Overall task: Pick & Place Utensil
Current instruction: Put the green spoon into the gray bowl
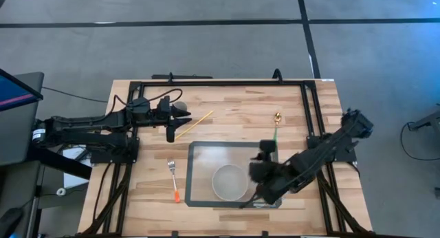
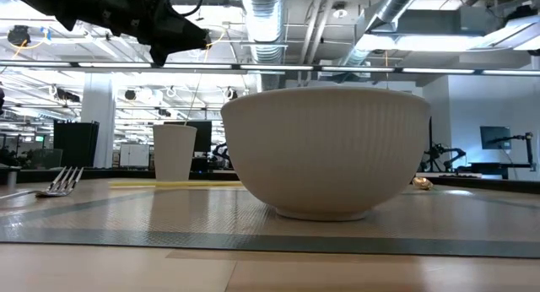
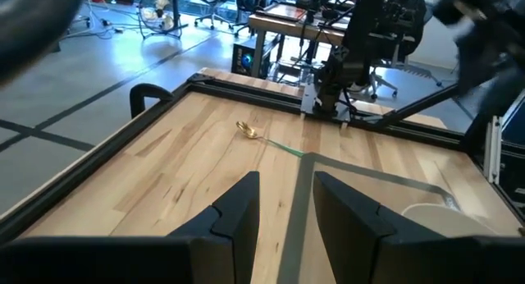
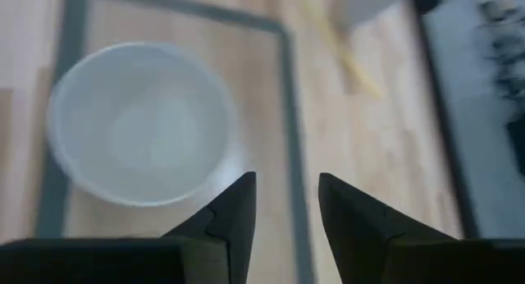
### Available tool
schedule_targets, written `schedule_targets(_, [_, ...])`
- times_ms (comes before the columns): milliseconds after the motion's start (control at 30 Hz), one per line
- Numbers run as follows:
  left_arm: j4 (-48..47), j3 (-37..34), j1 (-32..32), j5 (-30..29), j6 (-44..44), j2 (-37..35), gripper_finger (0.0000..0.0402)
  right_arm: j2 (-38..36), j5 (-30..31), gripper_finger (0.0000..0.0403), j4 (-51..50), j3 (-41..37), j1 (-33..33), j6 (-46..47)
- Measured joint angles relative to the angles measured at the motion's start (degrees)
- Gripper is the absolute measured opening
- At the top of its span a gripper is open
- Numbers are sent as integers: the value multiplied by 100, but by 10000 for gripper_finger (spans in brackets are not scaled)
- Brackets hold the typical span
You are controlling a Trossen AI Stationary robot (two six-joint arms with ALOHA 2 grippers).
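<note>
Three utensils lie flat on the wooden table. An orange-handled fork (image 1: 173, 177) (image 2: 59, 184) is left of the grey mat, a yellow stick (image 1: 194, 124) (image 4: 346, 54) is beyond the mat, and a gold spoon with a green handle (image 1: 276, 122) (image 3: 248, 130) is toward the far right. A white ribbed bowl (image 1: 229, 181) (image 2: 325, 153) (image 4: 139, 124) stands on the mat. My left gripper (image 1: 183, 117) (image 3: 287, 210) hovers open above the table beside the stick's near end. My right gripper (image 1: 259, 172) (image 4: 285, 210) hangs open over the mat, just right of the bowl.
The grey mat (image 1: 199, 150) covers the near middle of the table. A white cup (image 2: 173, 153) stands at the far side by my left gripper. A black frame (image 1: 227, 82) edges the table. Bare wood shows between the mat and the far rail.
</note>
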Motion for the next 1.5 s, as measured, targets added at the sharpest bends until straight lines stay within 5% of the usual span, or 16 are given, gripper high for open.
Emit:
schedule_targets(400, [5, 0, -282, 2, -170, 0, 118, -2222, 911, 127, 3779, -4101, -485, 565])
schedule_targets(600, [3, 0, -529, 2, -170, 0, 118, -2773, 759, 127, 3503, -5382, -1496, 2812])
schedule_targets(733, [3, 0, -647, 2, -170, 0, 118, -2968, 428, 127, 3079, -5770, -2052, 4298])
schedule_targets(1500, [-2, 0, -720, 0, -127, 0, 118, -1009, -630, 127, 3174, -5898, -3320, 5656])
